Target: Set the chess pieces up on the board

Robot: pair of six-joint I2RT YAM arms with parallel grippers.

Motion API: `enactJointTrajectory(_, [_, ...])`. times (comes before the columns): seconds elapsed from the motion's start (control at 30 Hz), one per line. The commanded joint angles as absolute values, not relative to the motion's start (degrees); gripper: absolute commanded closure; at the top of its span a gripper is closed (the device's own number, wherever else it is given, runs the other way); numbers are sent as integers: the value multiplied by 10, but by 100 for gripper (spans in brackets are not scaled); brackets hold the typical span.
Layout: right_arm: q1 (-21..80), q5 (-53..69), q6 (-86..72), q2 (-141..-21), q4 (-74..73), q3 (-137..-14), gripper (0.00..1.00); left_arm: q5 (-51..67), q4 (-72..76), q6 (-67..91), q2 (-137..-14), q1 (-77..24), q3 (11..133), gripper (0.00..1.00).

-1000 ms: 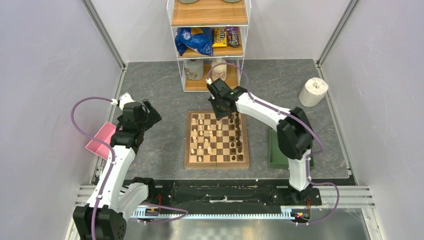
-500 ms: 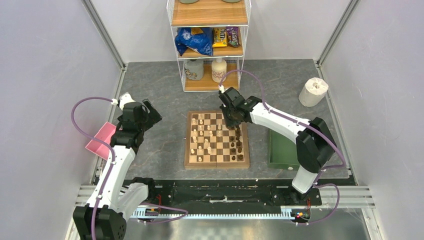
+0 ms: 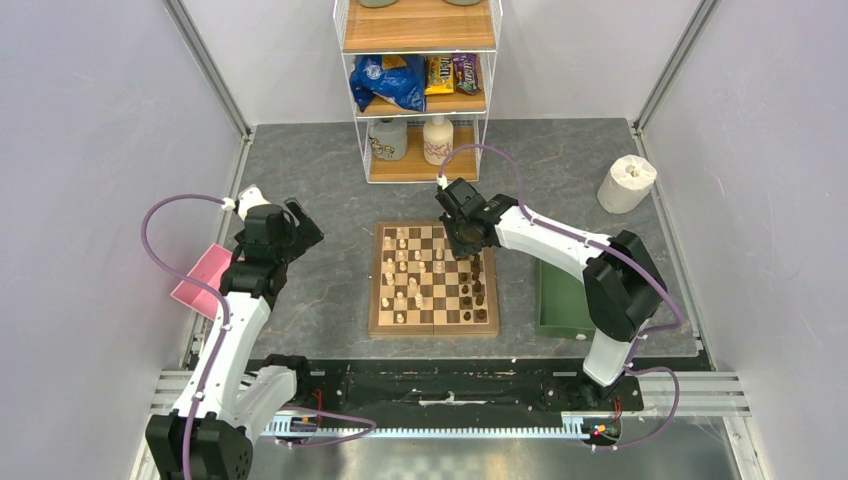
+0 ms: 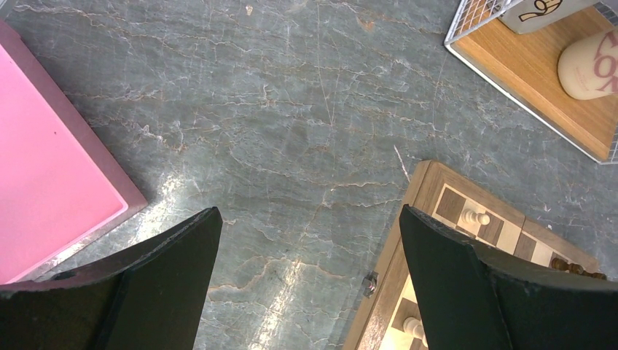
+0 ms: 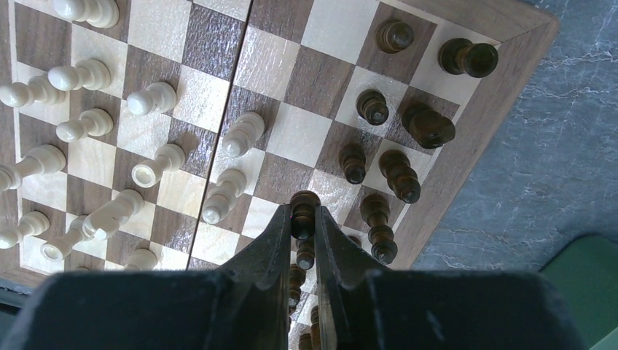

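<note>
Overhead view looks down; both near wrist views share the board (image 3: 376, 285).

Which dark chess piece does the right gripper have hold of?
The dark piece clamped between the fingertips of the right gripper. The other dark pieces stand free on their squares, untouched.

Right wrist view: dark pieces (image 5: 305, 253) just behind the right end effector (image 5: 304, 219) are masked by its fingers (image 5: 271, 251). The type of the held dark piece (image 5: 303, 206) pinched at the tips is unreadable. The board (image 5: 466, 131) runs off frame left of that end effector. Left wrist view: pink tray (image 4: 51, 168) cropped left of the left end effector (image 4: 310, 211), shelf (image 4: 525, 80) cropped up-right. Top view: chess pieces (image 3: 401, 243) too small to type.
</note>
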State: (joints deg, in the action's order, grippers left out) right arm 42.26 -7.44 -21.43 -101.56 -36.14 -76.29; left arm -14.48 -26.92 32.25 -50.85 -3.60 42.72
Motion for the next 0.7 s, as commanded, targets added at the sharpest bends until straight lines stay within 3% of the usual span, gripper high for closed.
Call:
enactJointTrajectory(0.0, [423, -86, -217, -1016, -365, -757, 83, -145, -258, 318, -504, -33, 433, 0])
enactJointTrajectory(0.67, [426, -90, -209, -1037, -378, -750, 81, -144, -253, 319, -510, -33, 428, 0])
